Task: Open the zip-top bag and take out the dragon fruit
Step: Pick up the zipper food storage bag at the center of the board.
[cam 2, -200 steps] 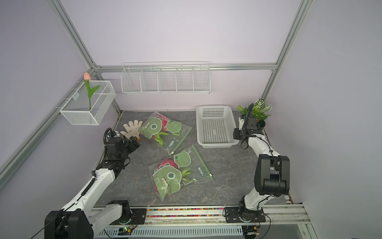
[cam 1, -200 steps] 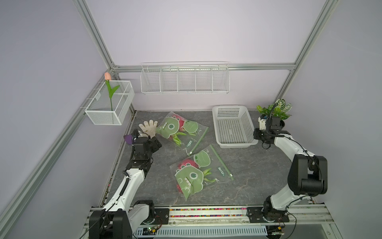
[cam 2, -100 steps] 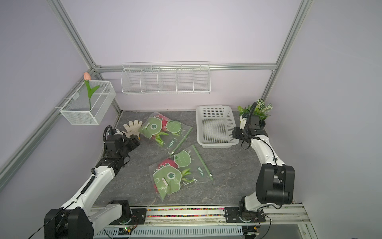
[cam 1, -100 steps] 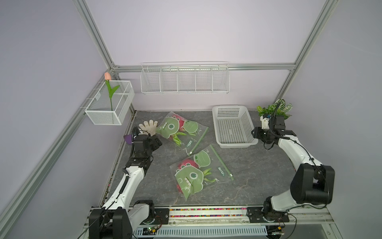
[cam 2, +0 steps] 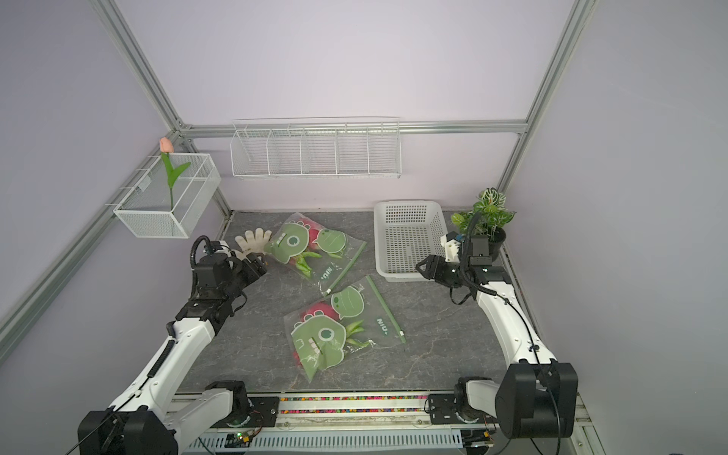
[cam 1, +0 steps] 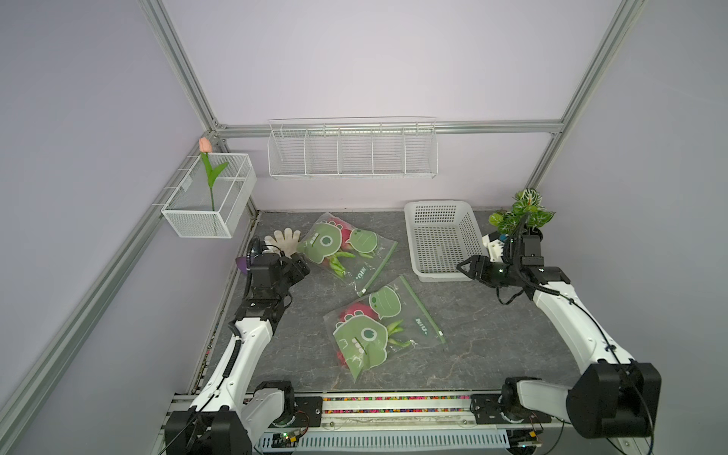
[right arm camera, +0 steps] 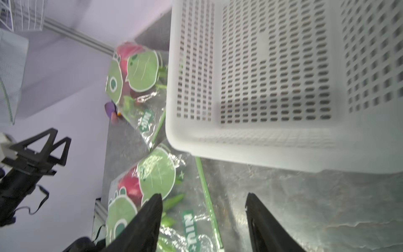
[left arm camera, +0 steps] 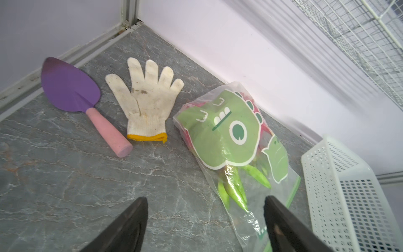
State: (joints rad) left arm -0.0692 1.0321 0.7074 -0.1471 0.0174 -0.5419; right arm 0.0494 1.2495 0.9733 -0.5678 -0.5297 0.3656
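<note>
Two clear zip-top bags with green dinosaur prints lie flat on the grey table, a far bag [cam 1: 346,248] [cam 2: 311,252] and a near bag [cam 1: 378,327] [cam 2: 338,331]. Each shows a magenta dragon fruit [cam 1: 356,311] [right arm camera: 130,185] with green scales [left arm camera: 233,187] inside. Both green zip strips look closed. My left gripper [cam 1: 299,268] [left arm camera: 205,198] is open and empty, just left of the far bag [left arm camera: 229,139]. My right gripper [cam 1: 467,268] [right arm camera: 204,195] is open and empty, hovering by the basket's front right corner and pointing toward the near bag [right arm camera: 157,174].
A white perforated basket [cam 1: 439,212] [right arm camera: 272,76] stands at the back right, with a potted plant [cam 1: 520,212] beside it. A white glove [left arm camera: 148,102] and a purple trowel [left arm camera: 69,87] lie at the back left. A wire basket with a tulip [cam 1: 208,197] and a wire shelf [cam 1: 350,149] hang on the walls.
My right gripper has swung away from the potted plant to the basket's front corner and its jaws have opened. The left arm has barely shifted.
</note>
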